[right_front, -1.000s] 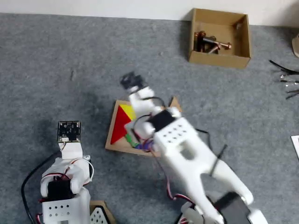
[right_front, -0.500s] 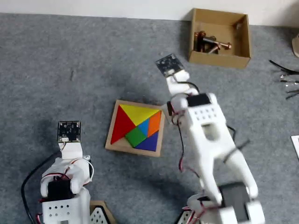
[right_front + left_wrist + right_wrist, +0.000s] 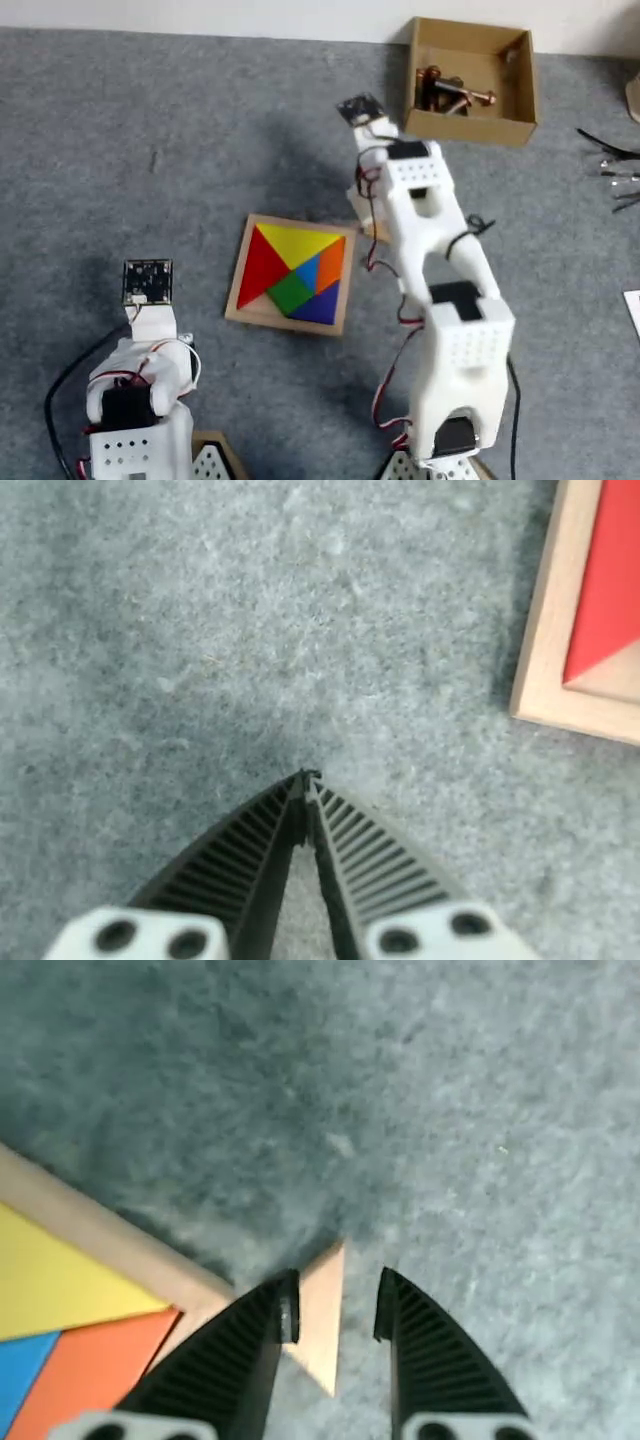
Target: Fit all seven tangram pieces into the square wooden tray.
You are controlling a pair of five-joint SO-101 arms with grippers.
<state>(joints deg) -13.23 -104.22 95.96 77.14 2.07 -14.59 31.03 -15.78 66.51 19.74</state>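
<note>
The square wooden tray (image 3: 240, 300) lies mid-table and holds yellow (image 3: 296, 243), red (image 3: 261, 272), blue, orange, green and purple pieces. A pale wooden triangle (image 3: 320, 1335) lies on the carpet just outside the tray's far right corner (image 3: 375, 230). My right gripper (image 3: 335, 1295) stands open straddling that triangle, one finger (image 3: 283, 1310) by the tray rim (image 3: 100, 1228). My left gripper (image 3: 305, 778) is shut and holds nothing. It is low over bare carpet on the tray's left, with the tray corner (image 3: 545, 695) and the red piece (image 3: 610, 580) in its view. The left arm (image 3: 130, 390) sits at the near left.
A cardboard box (image 3: 520, 95) with copper-coloured parts stands at the far right. Black cables (image 3: 610, 165) lie at the right edge. Grey carpet spreads wide to the left and behind the tray.
The right arm has swung off the tray toward the far right, uncovering the coloured pieces, and now stands over the tray's far right corner. The left arm has kept still.
</note>
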